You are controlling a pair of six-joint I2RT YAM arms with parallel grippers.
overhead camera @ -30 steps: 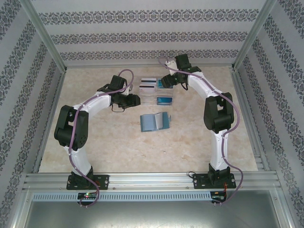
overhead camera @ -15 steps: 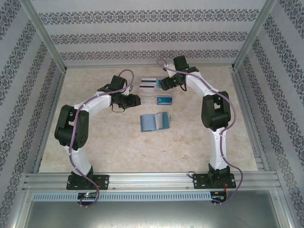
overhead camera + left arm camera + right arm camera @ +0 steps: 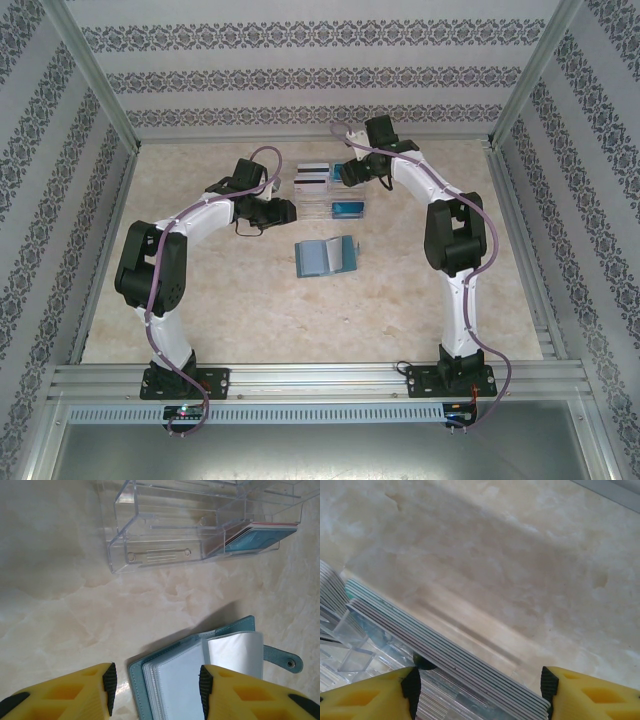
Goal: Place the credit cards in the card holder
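Right gripper (image 3: 480,687) spread wide over the stacked credit cards (image 3: 445,655); left gripper (image 3: 157,687) half open beside the open card holder (image 3: 172,672).

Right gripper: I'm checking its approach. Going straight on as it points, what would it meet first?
Most likely the stack of cards in the clear tray, directly ahead of the open right gripper; depth is hard to judge.

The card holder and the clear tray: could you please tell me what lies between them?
Between the card holder and the clear tray is bare tabletop, as the left wrist view shows.
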